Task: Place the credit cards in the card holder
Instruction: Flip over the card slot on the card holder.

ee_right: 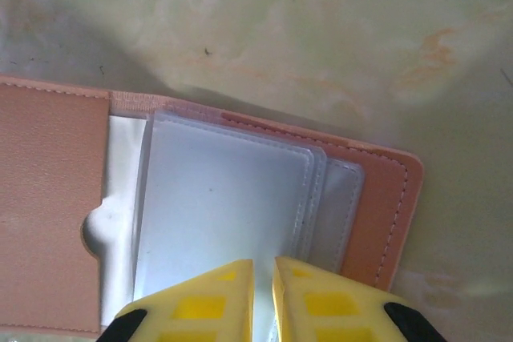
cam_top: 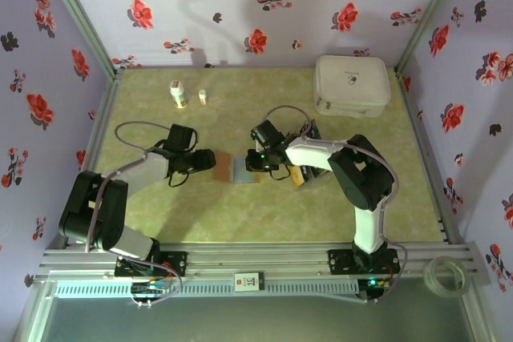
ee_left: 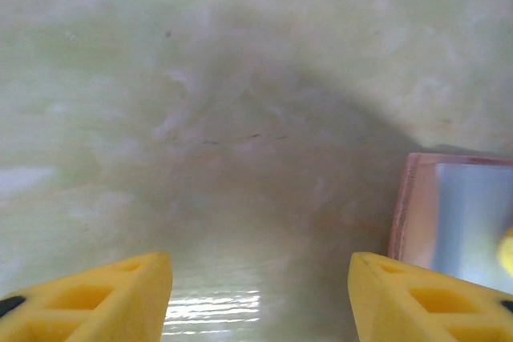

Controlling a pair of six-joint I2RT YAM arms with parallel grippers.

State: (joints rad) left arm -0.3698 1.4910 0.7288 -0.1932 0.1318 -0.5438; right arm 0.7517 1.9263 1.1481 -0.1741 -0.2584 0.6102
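Our right pincer [ee_right: 263,290] has its yellow fingers drawn almost together, a thin slit between them, poised over the clear sleeves [ee_right: 224,206] of the card holder [ee_right: 381,198]; whether it nips a sleeve edge we cannot tell; our left pincer [ee_left: 260,294] stands open with nothing between its fingers, low over the bare counter [ee_left: 240,78], with the holder's edge just to its right. The holder lies opened flat between the two pincers; we judge it light and soft, likely to slide or fold when pushed, so one pincer should pin its leather flap while the other feeds. Its sleeves look thin, floppy and empty; no card shows through them. The credit cards [cam_top: 300,176] stand in a clear box to the right of the holder, partly hidden under the right arm; we expect them to be light, stiff and smooth; a grip across a short edge seems best. The white case [cam_top: 353,84] sits closed at the far right, well apart; its contents are hidden.
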